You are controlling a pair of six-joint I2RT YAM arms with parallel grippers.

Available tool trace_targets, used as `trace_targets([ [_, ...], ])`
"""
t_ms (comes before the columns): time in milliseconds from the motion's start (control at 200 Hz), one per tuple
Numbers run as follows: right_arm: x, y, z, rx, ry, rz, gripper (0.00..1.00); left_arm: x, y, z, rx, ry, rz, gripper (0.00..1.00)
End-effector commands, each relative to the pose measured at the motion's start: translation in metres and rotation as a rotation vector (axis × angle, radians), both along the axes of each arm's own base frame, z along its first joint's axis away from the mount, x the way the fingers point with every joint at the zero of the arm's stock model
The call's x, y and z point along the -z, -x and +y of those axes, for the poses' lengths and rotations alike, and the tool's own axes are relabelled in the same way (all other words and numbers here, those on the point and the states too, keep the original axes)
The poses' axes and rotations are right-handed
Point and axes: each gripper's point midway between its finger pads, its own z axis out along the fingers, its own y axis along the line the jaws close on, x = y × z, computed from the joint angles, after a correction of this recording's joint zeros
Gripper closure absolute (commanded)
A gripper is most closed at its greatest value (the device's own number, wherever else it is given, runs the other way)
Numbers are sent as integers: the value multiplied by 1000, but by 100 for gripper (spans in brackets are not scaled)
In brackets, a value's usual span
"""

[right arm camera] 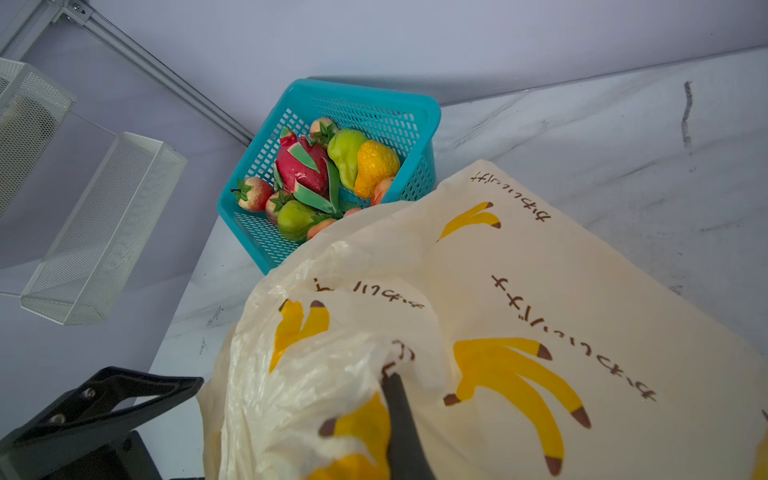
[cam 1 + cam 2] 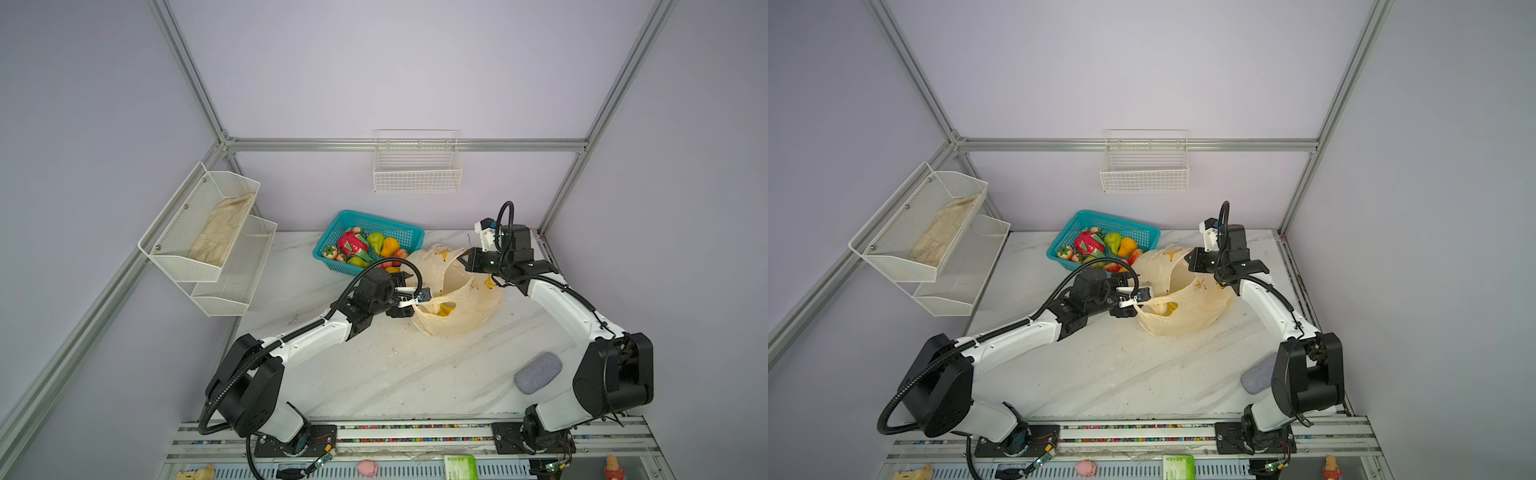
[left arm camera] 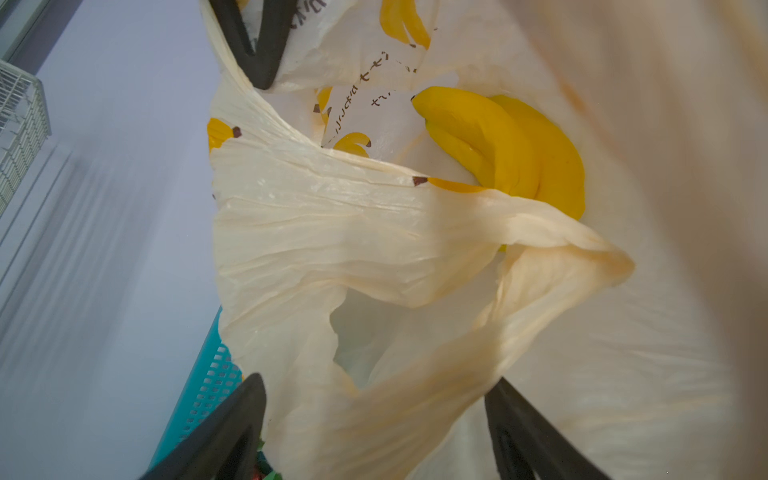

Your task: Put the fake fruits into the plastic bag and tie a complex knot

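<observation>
At far left a white two-tier mesh shelf [image 2: 185,216] hangs on the wall, one beige cloth [image 2: 222,235] in its upper tier. Next, the teal basket [image 2: 395,229] stands at the back of the surface [image 2: 374,374] and holds most of the fake fruits: one dragon fruit [image 1: 301,166], two green pears [image 1: 347,156], one orange pear [image 1: 374,166], three strawberries [image 1: 251,194] and perhaps three small reddish pieces, half hidden by the plastic bag [image 2: 469,309]. The left end effector [image 3: 376,382] is at the mouth of this one bag, jaws wide, a handle strip lying between them. One banana bunch [image 3: 519,153] lies inside. The right end effector [image 2: 462,259] pinches the bag's far rim, jaws closed on the film. One grey oblong pad [image 2: 538,372] lies well apart at right.
</observation>
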Motion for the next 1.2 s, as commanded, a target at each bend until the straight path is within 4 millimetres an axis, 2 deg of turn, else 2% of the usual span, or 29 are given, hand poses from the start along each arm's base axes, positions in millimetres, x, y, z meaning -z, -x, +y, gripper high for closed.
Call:
trace_targets([
  [0, -13, -4, 5, -14, -19, -30, 100, -48, -12, -19, 59, 29, -146, 16],
  [220, -16, -6, 6, -13, -27, -31, 100, -45, -25, -27, 28, 66, -208, 15],
  [325, -16, -6, 5, -10, -27, -29, 100, -57, -34, -28, -31, 148, -244, 19],
  [410, -14, -6, 6, -10, -25, -26, 100, -68, -37, -29, -67, 242, -234, 27],
  [565, -12, -6, 2, 7, -9, -23, 100, -83, -35, -25, -109, 401, -188, 51],
  [625, -12, -7, 1, 12, 0, -30, 100, -85, -34, -24, -124, 462, -140, 58],
  [830, -15, -7, -3, 17, 23, -52, 100, -97, -33, -14, -204, 716, 33, 70],
  [980, -13, -7, -7, 32, 56, -57, 100, -106, -32, -5, -278, 921, 212, 88],
  [1125, -15, -8, -18, 77, 109, -72, 100, -100, -34, 7, -421, 1112, 472, 98],
  [1195, -19, -9, -22, 96, 128, -75, 100, -95, -28, 5, -445, 1174, 614, 100],
])
